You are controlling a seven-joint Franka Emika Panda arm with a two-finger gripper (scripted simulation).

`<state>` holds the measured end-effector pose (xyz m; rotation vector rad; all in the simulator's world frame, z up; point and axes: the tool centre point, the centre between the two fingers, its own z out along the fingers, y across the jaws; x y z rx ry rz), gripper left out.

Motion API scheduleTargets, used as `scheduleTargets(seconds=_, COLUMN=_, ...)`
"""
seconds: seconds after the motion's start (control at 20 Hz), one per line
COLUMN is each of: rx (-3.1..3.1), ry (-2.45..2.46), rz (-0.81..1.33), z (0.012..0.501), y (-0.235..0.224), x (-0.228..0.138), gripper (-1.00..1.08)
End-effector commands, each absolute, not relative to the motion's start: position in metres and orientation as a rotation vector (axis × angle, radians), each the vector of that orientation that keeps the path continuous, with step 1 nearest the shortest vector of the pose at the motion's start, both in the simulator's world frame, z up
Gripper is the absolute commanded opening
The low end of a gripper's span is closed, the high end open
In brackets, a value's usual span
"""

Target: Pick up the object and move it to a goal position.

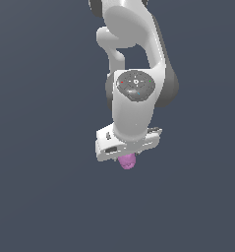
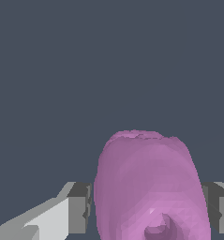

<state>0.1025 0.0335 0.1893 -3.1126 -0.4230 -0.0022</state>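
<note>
Clamping the pink-purple object [image 2: 151, 187] between its pads, the tool [image 1: 127, 156] holds it pointing straight downward.

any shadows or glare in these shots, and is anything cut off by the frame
Exterior view: flat, even light, no cast shadows, soft shading on the white arm. Wrist view: the pink object fills the foreground, faceted, cropped at the picture's edge, as are the gripper fingers.

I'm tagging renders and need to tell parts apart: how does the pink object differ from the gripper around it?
The object is pink-purple; the gripper is white with dark grey fingers. The object is rounded and lumpy; the gripper is blocky and flat-faced. In the exterior view the object is much smaller, peeking out below the gripper. Both sit together, a finger at each side of the object.
</note>
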Motion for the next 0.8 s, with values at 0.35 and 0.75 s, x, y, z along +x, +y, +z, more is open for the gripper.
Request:
scheduleTargets(seconds=0.35, rx=-3.112, ry=-0.424, rz=-0.001, z=0.223, y=0.026, x=0.126, gripper=-1.00)
scheduleTargets(seconds=0.75, rx=-3.113, ry=-0.423, rz=0.000, z=0.231, y=0.024, x=0.133, gripper=-1.00)
